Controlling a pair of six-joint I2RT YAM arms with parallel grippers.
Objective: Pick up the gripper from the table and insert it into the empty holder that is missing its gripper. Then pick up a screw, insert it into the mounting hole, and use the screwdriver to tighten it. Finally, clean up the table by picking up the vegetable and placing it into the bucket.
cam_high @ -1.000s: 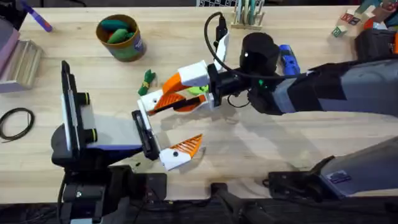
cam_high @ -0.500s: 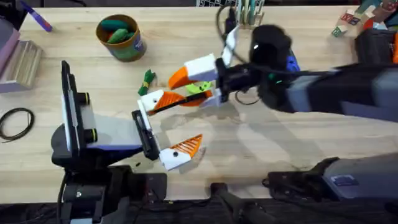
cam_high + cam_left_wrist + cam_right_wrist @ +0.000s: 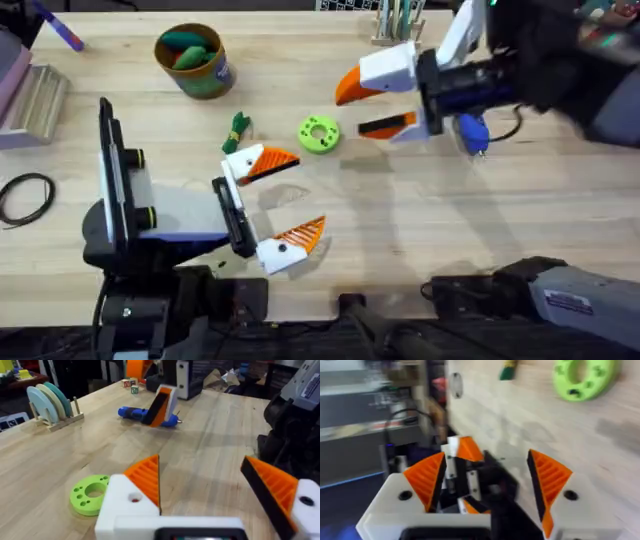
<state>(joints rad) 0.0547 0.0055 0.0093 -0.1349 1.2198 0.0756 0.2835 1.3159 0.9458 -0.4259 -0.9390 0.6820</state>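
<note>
**Right claw open above the blue screwdriver, orange piece seated in its mount**

The right gripper hangs at the far right part of the table with its two orange-padded fingers spread apart and nothing between them. Just behind it lies the screwdriver, flat on the wood, partly covered by the arm. I judge that the claw is opened like this to close around the blue body, because tightening the screw is the step that needs this tool.

The left gripper rests low over the near left side of the table, also released and empty. It is the claw that is being repaired, so it makes sense that it is held low and presented toward the other arm. On its upper finger the holder carries the orange piece, which looks seated in place. The left wrist view shows a mounting hole in the white mount. Whether a screw is inside it I cannot tell.

Between the two claws a lime-green ring lies on the table. The vegetable lies just beside the left claw, not yet cleared away. The bucket stands farther back on the left with other toy food inside.
</note>
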